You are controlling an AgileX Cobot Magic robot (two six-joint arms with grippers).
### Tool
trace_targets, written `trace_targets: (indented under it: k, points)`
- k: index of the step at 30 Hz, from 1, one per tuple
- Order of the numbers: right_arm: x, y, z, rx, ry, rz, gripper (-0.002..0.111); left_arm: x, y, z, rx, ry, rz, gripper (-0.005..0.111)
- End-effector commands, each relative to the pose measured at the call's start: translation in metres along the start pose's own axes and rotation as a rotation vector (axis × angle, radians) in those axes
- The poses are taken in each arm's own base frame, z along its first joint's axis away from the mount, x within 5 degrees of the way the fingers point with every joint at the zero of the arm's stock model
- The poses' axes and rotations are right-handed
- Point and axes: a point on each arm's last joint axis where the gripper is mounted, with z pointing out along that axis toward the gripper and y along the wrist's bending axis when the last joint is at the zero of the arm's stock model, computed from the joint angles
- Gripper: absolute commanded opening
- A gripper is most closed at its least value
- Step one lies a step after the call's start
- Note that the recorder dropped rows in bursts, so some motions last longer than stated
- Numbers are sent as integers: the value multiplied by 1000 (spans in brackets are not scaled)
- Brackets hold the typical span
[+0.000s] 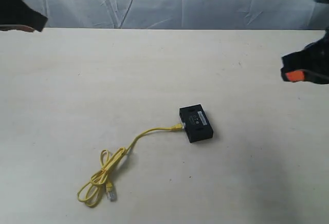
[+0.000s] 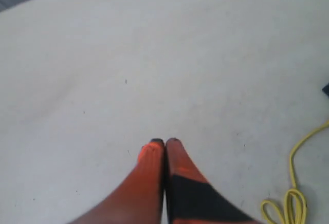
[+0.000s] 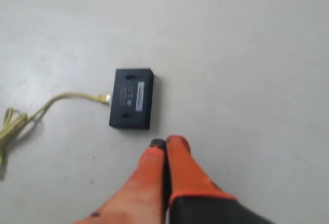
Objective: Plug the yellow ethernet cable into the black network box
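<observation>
The black network box lies flat on the pale worktop, a little right of the middle, label side up. The yellow ethernet cable runs from the box's left side toward the near left, where it gathers into a loose looped bundle. Its free end, with a clear plug, lies beside that bundle. The other plug meets the left side of the box, though the pictures do not show whether it is fully seated in a port. The right claw hangs at the right edge of the scene, farther back than the box and well apart from it. In the right wrist view its orange fingertips are pressed together with nothing between them, and the box and the cable lie beyond the tips. The left claw sits at the far left corner, well apart from both. Its tips are likewise closed on nothing, with part of the cable's loop showing off to one side.
</observation>
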Motion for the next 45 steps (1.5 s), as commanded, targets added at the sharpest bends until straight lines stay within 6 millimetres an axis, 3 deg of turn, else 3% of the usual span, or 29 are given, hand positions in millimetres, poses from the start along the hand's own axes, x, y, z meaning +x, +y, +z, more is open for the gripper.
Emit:
trace_targets:
  k: [1, 6, 12, 19, 37, 42, 45]
  points:
    - [26, 21, -56, 91, -285, -77, -1, 27, -8, -43, -28, -196, -35, 0]
    - [70, 40, -97, 166, -563, -148, -1, 60, -16, -77, -63, -387, -38, 0]
    - [112, 45, -111, 249, -817, -189, -1, 82, -21, -98, -85, -453, -18, 0]
    - [139, 62, -129, 182, -946, -208, -1, 87, -23, -109, -94, -490, -12, 0]
    - [144, 65, -132, 180, -974, -218, -1, 87, -23, -109, -97, -487, -7, 0]
    - [146, 58, -131, 292, -936, -269, -1, 87, -23, -109, -97, -487, -7, 0]
    - [147, 48, -132, 362, -919, -167, -1, 87, -23, -109, -97, -487, -7, 0]
